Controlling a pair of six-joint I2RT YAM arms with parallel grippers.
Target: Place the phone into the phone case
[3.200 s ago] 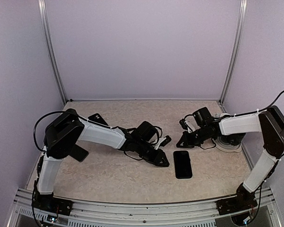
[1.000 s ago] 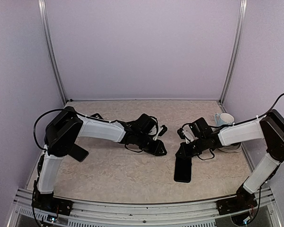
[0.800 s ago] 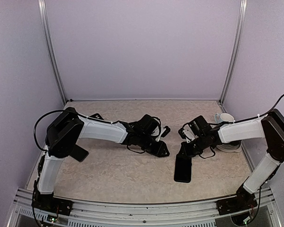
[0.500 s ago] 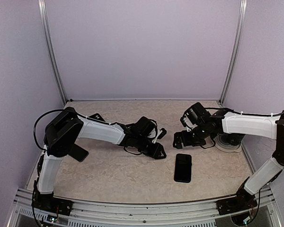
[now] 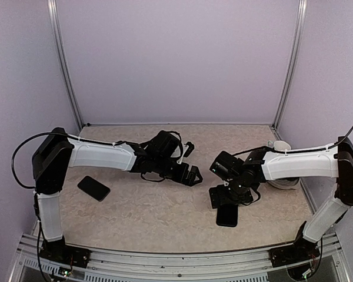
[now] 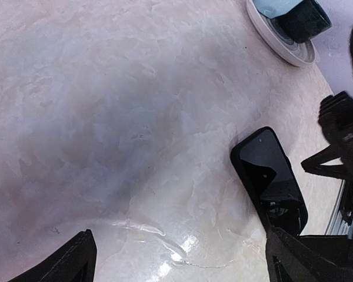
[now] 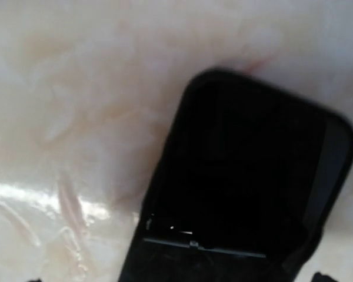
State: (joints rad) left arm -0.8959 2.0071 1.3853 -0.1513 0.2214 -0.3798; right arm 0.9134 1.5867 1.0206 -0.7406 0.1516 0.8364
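Right gripper (image 5: 222, 197) spread wide and empty, hovering with the phone (image 7: 235, 170) directly beneath, which looks laid inside the phone case (image 7: 336, 154), rim showing along one side, so probably only pressing it fully home is left; left gripper (image 5: 191, 174) also spread, empty, well off the phone

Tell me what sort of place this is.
Probably a robot lab test cell, not a home or shop. Plain lilac walls on metal posts box in a small table, and the left arm and right arm are bolted to a rail at its near edge.
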